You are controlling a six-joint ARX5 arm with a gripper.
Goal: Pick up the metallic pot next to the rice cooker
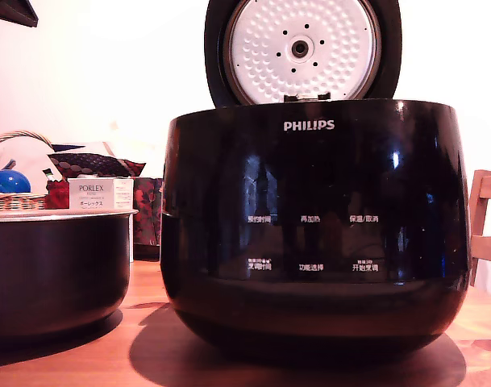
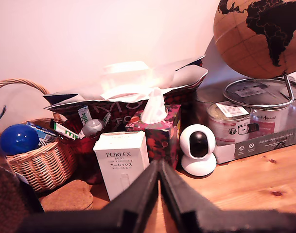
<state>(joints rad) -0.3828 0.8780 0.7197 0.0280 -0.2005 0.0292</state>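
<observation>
Dark grey, the metallic pot waits beside the rice cooker, lid raised; the pincer looks clenched, seemingly empty.

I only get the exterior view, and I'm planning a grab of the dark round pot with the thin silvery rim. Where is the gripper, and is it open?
Observer: The gripper shows only in the wrist view. Its black fingers meet at the tips, so it is shut.
Operator: What is it facing?
Observer: It faces the white PORLEX box on the wooden table, not the dark round pot.
Operator: Is there anything on that table that my view misses?
Observer: Yes, a small round white camera with a black face stands beside a floral tissue box.
</observation>
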